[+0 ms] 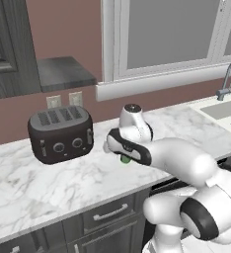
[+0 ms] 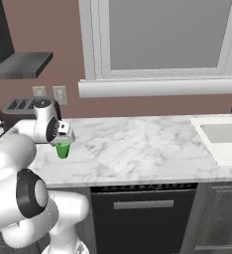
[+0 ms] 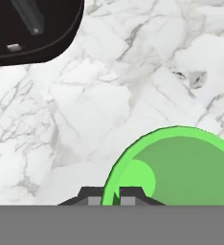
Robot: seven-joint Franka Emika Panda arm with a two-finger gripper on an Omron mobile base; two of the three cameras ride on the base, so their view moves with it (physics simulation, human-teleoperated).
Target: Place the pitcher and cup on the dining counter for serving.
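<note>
The cup (image 2: pixel 63 150) is small and bright green, and it sits low over the marble counter (image 2: pixel 138 149) beside the toaster. My gripper (image 2: pixel 63 142) comes down on it from above and is shut on its rim. In the hand view the cup's (image 3: pixel 181 172) green rim runs between my gripper's (image 3: pixel 111 198) two dark tips. In the left base view only a sliver of the cup (image 1: pixel 125 159) peeks out under the hand (image 1: pixel 130 148). I cannot tell if its base touches the counter. The pitcher and the dining counter are out of view.
A black toaster (image 1: pixel 61 132) stands just left of the hand, against the wall. A sink (image 2: pixel 226 136) with a faucet (image 1: pixel 227 78) lies at the counter's right end. A window ledge (image 2: pixel 157 87) juts out above the counter, with a dishwasher front (image 2: pixel 143 208) below.
</note>
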